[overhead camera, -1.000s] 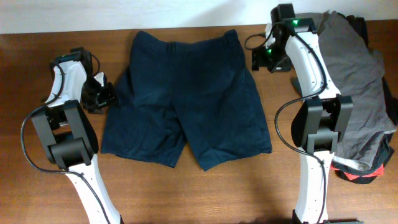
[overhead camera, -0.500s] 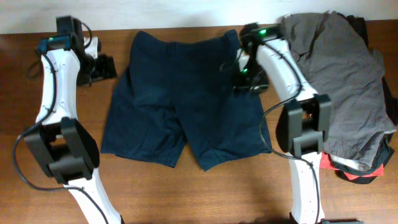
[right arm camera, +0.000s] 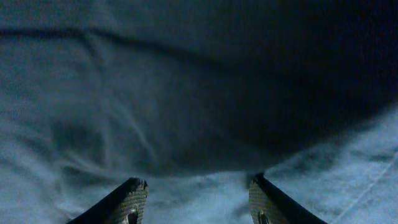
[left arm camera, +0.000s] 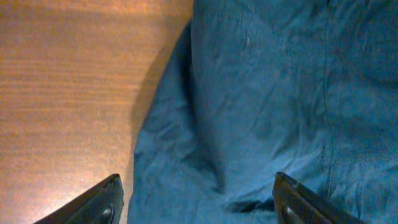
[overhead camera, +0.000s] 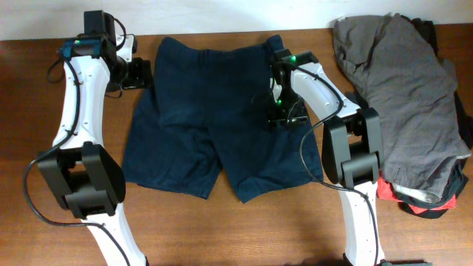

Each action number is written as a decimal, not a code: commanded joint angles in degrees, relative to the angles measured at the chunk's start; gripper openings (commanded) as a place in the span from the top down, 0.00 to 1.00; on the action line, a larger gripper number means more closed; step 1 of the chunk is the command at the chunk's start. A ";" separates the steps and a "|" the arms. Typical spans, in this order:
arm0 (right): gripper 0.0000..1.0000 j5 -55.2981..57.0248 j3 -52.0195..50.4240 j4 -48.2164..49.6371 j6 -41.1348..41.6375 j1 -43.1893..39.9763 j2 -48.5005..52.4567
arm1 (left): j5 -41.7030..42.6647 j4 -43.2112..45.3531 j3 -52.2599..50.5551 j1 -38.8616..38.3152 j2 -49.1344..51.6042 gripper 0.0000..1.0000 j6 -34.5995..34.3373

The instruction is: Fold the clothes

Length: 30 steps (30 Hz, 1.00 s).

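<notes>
The clothes, dark navy shorts (overhead camera: pixel 214 111), lie flat in the middle of the table, waistband at the far edge and both legs toward the front. My left gripper (overhead camera: pixel 140 74) hovers at the shorts' left edge near the waistband. In the left wrist view it (left arm camera: pixel 199 202) stands open, one finger over bare wood and the other over blue fabric (left arm camera: pixel 267 93). My right gripper (overhead camera: pixel 276 116) is low over the shorts' right side. The right wrist view shows it (right arm camera: pixel 198 199) open, with creased fabric (right arm camera: pixel 186 93) under and between the fingers, nothing pinched.
A heap of grey garment (overhead camera: pixel 414 96) covers the table's right end, close to the right arm. A red-and-black item (overhead camera: pixel 425 208) pokes out beneath its front. Bare brown table (overhead camera: pixel 222 229) runs in front of the shorts and to their left.
The left arm swung from beside the shorts' left side up to the far left by the waistband. The right arm came from the far right corner onto the shorts, jaws narrowing somewhat.
</notes>
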 commanded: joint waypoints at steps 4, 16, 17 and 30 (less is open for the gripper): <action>0.40 5.33 -5.60 8.26 0.83 -3.04 -0.28 | 0.68 3.17 0.13 -1.11 0.20 0.23 3.69; 0.13 8.55 -11.10 39.28 -4.22 -12.44 4.09 | 0.63 13.62 0.13 -5.75 2.58 0.09 5.40; 0.05 8.50 -11.08 41.22 -4.22 -12.74 4.09 | 0.66 14.75 0.13 -6.23 3.26 0.08 6.49; 0.01 0.48 18.95 8.59 -6.12 -7.85 0.44 | 0.70 33.00 0.13 -8.92 16.09 0.07 12.66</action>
